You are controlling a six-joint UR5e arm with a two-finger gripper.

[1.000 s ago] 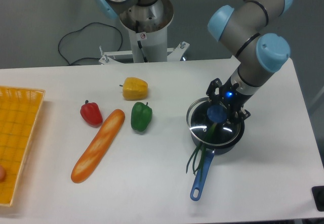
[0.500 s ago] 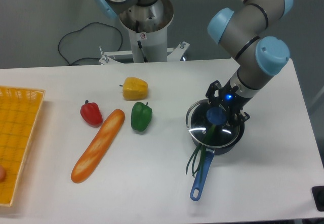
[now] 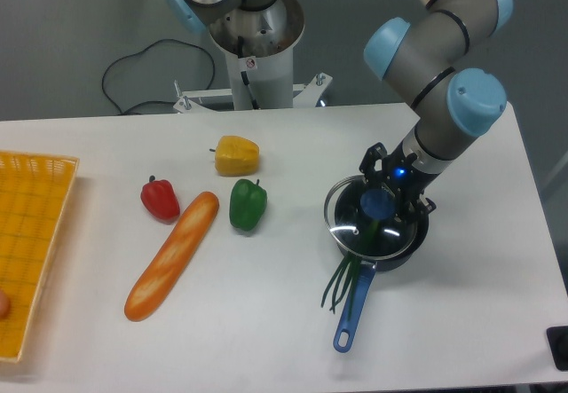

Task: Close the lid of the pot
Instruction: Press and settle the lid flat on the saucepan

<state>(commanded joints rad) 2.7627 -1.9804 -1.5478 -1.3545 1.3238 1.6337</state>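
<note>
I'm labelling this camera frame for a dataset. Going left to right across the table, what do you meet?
Yellow basket → red pepper → bread loaf → green pepper → pot with the lid over it, the gripper at its knob. The yellow pepper sits farther back, overlapping in order.

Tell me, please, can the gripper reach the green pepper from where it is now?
Probably yes. The green pepper lies in the open on the table, nothing over it, but the gripper is at the lid.

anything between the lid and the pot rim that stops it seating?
Yes. Green stalks trail out of the pot over its front rim beside the blue handle, under the lid. The claw is at the lid's knob.
</note>
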